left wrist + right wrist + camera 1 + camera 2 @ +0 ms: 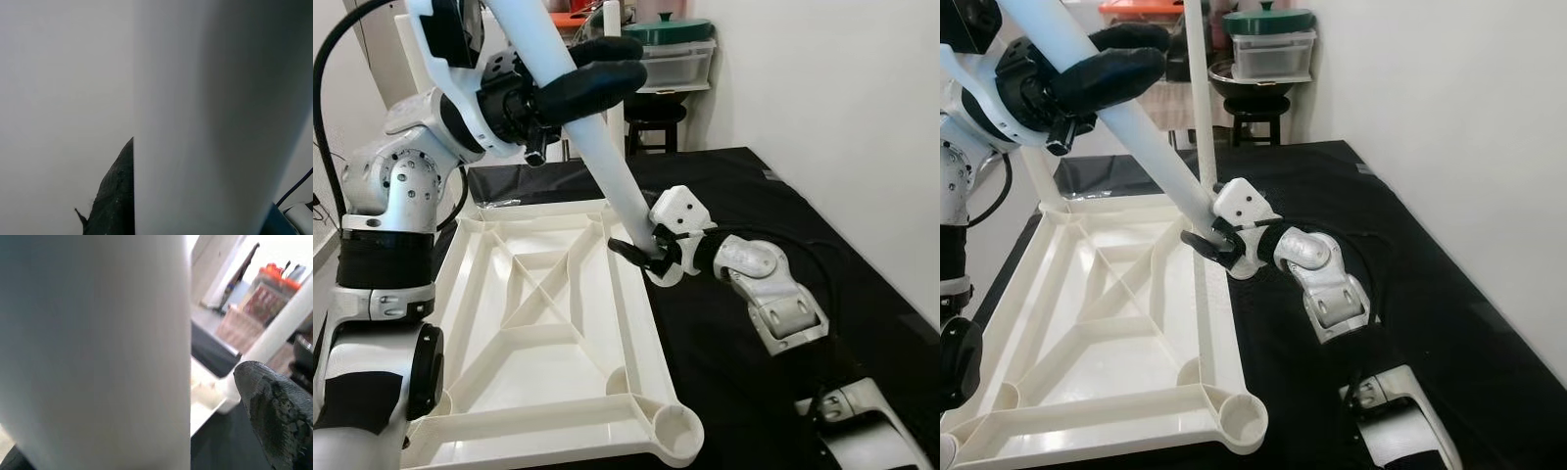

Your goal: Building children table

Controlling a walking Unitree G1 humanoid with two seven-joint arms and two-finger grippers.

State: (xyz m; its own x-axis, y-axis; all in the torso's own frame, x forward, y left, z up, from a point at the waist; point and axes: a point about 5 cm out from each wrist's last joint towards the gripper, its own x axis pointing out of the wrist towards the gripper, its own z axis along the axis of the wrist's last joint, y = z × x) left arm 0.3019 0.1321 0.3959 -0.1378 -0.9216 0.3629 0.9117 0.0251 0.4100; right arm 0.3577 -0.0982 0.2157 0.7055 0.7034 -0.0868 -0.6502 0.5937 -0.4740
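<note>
The white table leg (597, 147) is slanting over the upturned white tabletop (538, 323) on the black mat (773, 215), its foot in the air above the tabletop's right side. The left gripper (597, 73) is closing its fingers around the leg's upper part while the right gripper (641, 253) is holding its fingers open around the lower end. The leg is probably stiff, light, smooth plastic, so gripping low near its foot will likely give the best control.
</note>
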